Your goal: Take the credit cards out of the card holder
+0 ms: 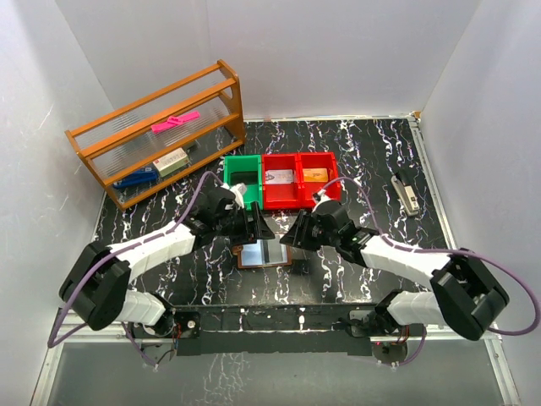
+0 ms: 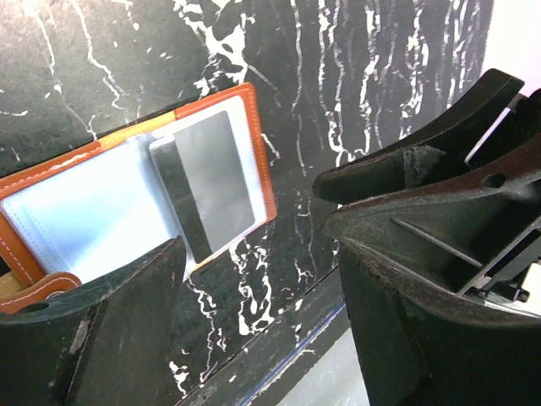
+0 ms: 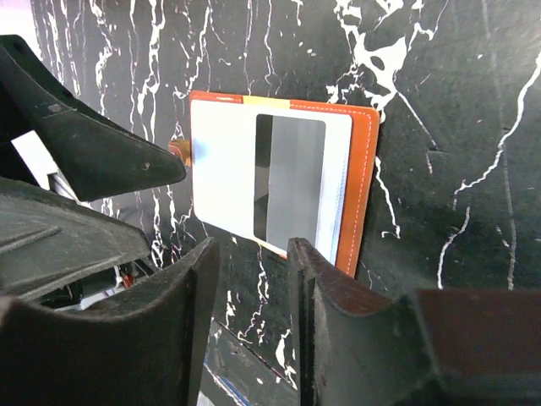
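Note:
The card holder (image 1: 254, 254) lies open on the black marbled table between my two grippers, brown rim around a pale blue inside. A silver-grey credit card (image 2: 207, 182) sits in its clear pocket; it also shows in the right wrist view (image 3: 292, 178). My left gripper (image 1: 258, 227) is open and empty, hovering just beside the wallet's edge (image 2: 258, 144). My right gripper (image 1: 292, 233) is open and empty, its fingertips (image 3: 313, 262) just short of the wallet's near edge (image 3: 363, 169). A silver card (image 1: 279, 177) and an orange card (image 1: 314, 175) lie in the red bins.
A green bin (image 1: 243, 173) and two red bins (image 1: 300, 196) stand in a row just behind the grippers. A wooden shelf (image 1: 161, 127) with a pink item (image 1: 175, 121) stands at the back left. A small grey device (image 1: 407, 191) lies at the right.

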Controlling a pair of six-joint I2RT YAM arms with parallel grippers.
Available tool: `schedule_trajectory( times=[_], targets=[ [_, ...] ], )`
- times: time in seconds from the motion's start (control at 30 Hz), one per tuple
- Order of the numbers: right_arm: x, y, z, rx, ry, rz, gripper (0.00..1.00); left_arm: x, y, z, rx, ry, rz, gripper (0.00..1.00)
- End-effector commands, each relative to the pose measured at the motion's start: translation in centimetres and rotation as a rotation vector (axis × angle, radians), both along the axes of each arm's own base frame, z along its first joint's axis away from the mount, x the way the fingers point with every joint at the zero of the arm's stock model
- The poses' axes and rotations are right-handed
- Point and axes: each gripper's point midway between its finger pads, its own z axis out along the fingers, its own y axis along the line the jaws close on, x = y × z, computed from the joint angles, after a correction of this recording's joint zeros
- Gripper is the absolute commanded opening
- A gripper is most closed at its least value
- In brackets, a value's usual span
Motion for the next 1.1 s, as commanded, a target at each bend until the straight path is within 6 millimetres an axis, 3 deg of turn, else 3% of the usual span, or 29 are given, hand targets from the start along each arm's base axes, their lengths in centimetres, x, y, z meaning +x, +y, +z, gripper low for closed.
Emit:
schedule_trajectory(
  times=[0.0,0.1,0.27,0.4,0.53,0.67,0.97,1.07],
  targets=[
    [0.3,2.3,1.1,0.083,-0.018,0.088,0.31,-0.7,0.0,-1.3,-0.01,0.056,0.01,0.69],
    [0.3,3.0,0.5,0.09,0.004,0.114,0.24,-0.9,-0.3,-1.5,-0.041,0.065,0.025,0.64],
    [0.6,3.3,-0.9,0.061,0.039,0.12,0.23,-0.8,0.0,-3.1,0.011,0.097,0.019,0.54],
    [0.8,3.3,-2.2,0.037,0.059,0.117,0.23,-0.8,-0.2,-3.8,0.021,0.115,0.013,0.51],
    [1.5,1.8,-4.7,-0.06,0.085,0.034,0.22,-0.7,-0.1,-4.7,0.039,0.124,0.015,0.5],
    [1.0,0.5,-6.7,-0.117,0.127,-0.008,0.21,-0.9,0.2,-6.1,0.065,0.144,0.013,0.47],
    [-0.4,0.2,-7.8,-0.094,0.166,0.003,0.21,-1.4,0.0,-8.0,0.033,0.184,0.033,0.38],
    [-0.6,0.3,-7.7,-0.084,0.171,0.012,0.21,-1.2,-0.2,-7.4,0.015,0.17,0.045,0.37]
  ],
)
